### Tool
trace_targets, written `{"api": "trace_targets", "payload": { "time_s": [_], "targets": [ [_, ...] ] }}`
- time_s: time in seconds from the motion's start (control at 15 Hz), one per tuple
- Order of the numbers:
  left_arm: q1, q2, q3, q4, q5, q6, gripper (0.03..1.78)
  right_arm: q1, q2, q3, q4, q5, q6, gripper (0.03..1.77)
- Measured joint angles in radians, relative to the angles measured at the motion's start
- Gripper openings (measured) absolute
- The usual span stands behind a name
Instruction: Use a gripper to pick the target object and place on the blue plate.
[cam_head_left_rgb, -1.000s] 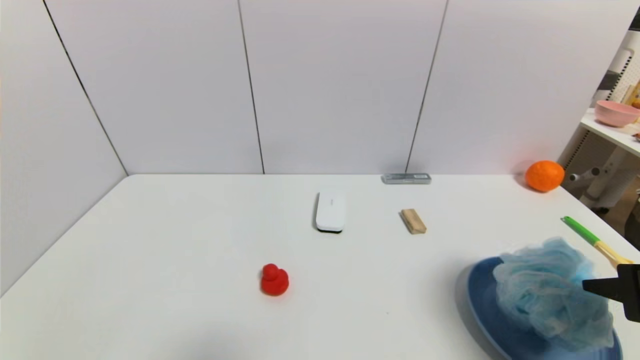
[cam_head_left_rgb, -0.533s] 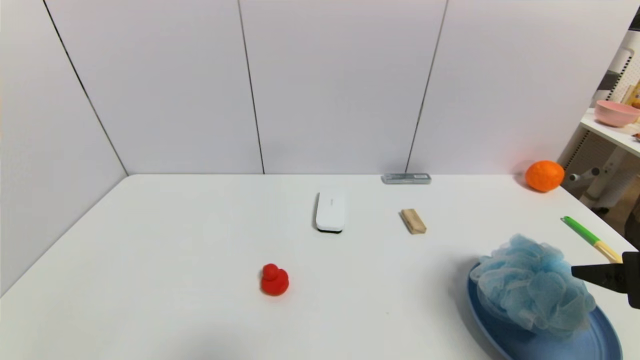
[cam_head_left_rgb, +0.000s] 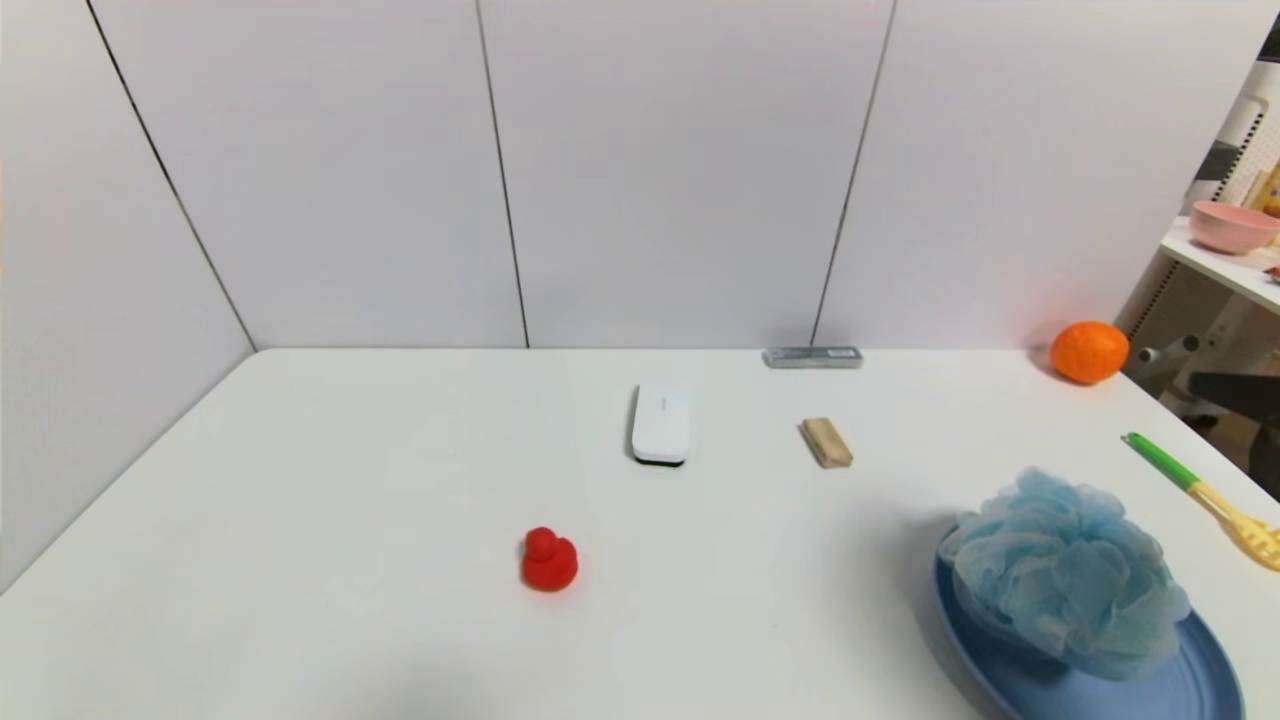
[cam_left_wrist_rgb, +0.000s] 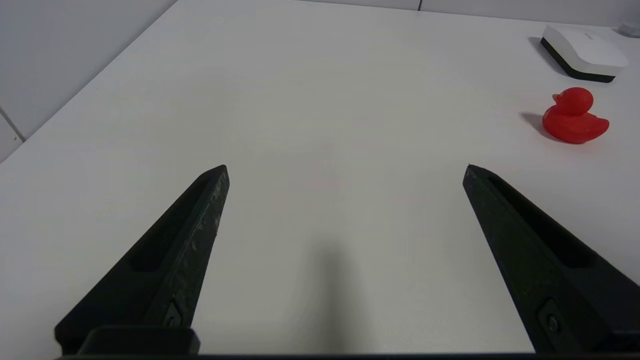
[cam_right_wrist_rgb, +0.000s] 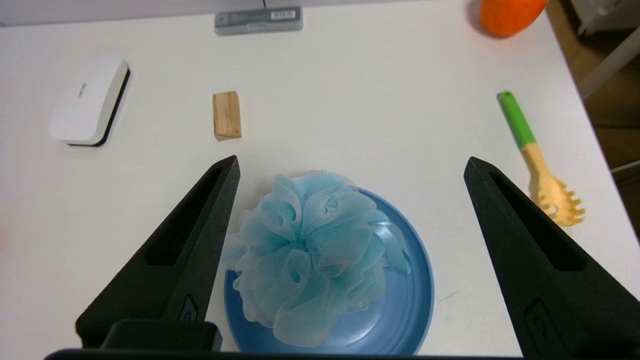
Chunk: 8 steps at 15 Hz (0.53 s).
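The light blue mesh pouf (cam_head_left_rgb: 1065, 575) rests on the far-left part of the blue plate (cam_head_left_rgb: 1190, 690), at the table's near right corner, overhanging the rim a little. In the right wrist view the pouf (cam_right_wrist_rgb: 310, 250) and plate (cam_right_wrist_rgb: 410, 300) lie below my right gripper (cam_right_wrist_rgb: 350, 162), which hangs above them, open wide and holding nothing. In the head view only one of its black fingers (cam_head_left_rgb: 1240, 386) shows, at the right edge. My left gripper (cam_left_wrist_rgb: 345, 167) is open over bare table near the left side.
A red duck (cam_head_left_rgb: 549, 561) sits mid-table, a white eraser (cam_head_left_rgb: 660, 423) and a wooden block (cam_head_left_rgb: 827, 442) farther back. A grey case (cam_head_left_rgb: 813, 357) and an orange (cam_head_left_rgb: 1088, 351) lie by the wall. A green-handled fork (cam_head_left_rgb: 1195, 488) lies near the right edge.
My right gripper opened and let the pouf go onto the plate, then rose up and away. The pouf moved a little farther back and toward the plate's left side.
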Motion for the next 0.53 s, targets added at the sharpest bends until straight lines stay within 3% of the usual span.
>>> {"api": "trace_targets", "payload": {
  "time_s": [0.33,0.53],
  "targets": [
    [0.000,0.000,0.000,0.000,0.000,0.001,1.69,-0.030,-0.203,0.279,-0.216,0.005,-0.074,1.63],
    [0.000,0.000,0.000,0.000,-0.001,0.000,1.69,-0.052,-0.353,0.436,-0.279,0.006,-0.086,1.66]
  ]
}}
